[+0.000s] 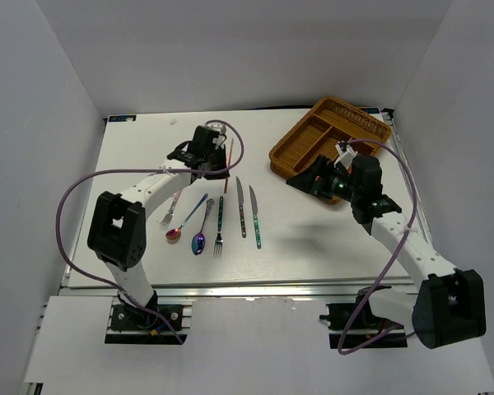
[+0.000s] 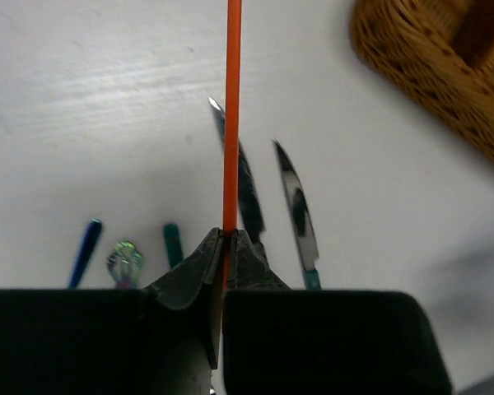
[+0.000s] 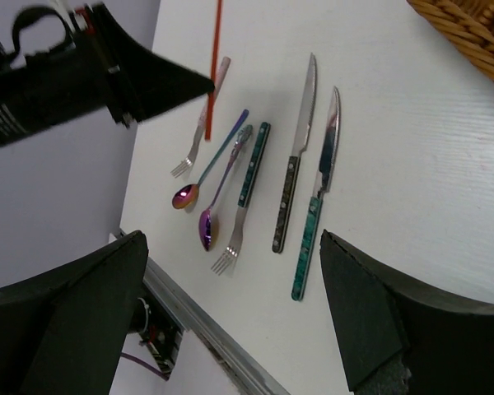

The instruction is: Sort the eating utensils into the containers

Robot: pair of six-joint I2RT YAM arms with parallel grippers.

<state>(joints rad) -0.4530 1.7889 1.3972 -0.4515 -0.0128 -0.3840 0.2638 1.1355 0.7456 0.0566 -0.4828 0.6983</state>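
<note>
Chopstick: the red-orange chopstick [image 1: 230, 163] is in the upper middle of the overhead view, left of the wicker tray [image 1: 364, 123] and just above the row of cutlery

Chopstick axis: nearly vertical in the overhead frame, with its top end leaning slightly right; in the left wrist view it runs straight up from the fingers and out of the top edge

Left gripper: the left gripper [image 2: 225, 247] is clamped on the chopstick, which is pinched between the two dark fingertips partway along its length; a short stretch sticks out below the grip towards the row

Chopstick contact: whether either end touches the tabletop [image 1: 329, 239] cannot be told

Right gripper: the right gripper [image 1: 303, 179] has its fingers spread wide with nothing between them; it is at the lower left corner of the tray, right of the cutlery row

Tray: upper right of the overhead view, with its long axis and compartments running from lower left to upper right

Cutlery row: all lying flat in the centre, fork and spoon handles towards the top of the frame, knife handles towards the bottom. From left to right they are a pink fork [image 1: 171, 210], a blue-handled spoon [image 1: 189, 218], a purple spoon [image 1: 201, 232], a teal-handled fork [image 1: 220, 222], a dark-handled knife [image 1: 240, 206] and a teal-handled knife [image 1: 253, 216]

Row axes: the fork and spoons on the left slant from lower left to upper right, while the teal-handled fork and both knives lie close to vertical
</note>
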